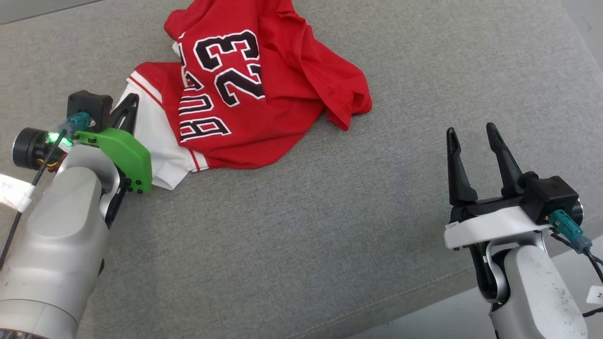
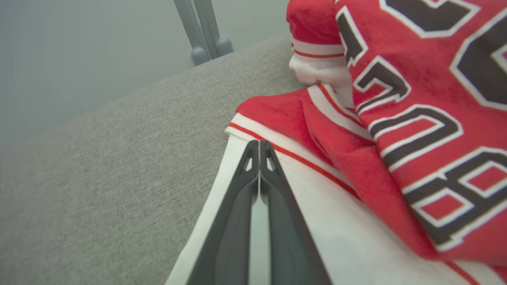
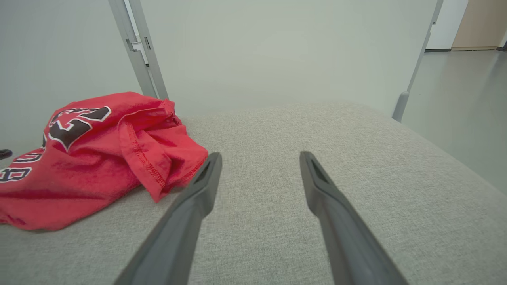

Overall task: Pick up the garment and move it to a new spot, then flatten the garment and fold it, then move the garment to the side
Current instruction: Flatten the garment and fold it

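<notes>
Two hands show in the head view, one at each side of the grey cushion. The red garment, printed with a black and white 23, lies crumpled on the far left part of this cushion. The left hand has its fingers pressed together, with the tips on the white section of the garment; whether cloth is caught between them I cannot tell. The right hand has its fingers apart, holds nothing and is well apart from the garment.
</notes>
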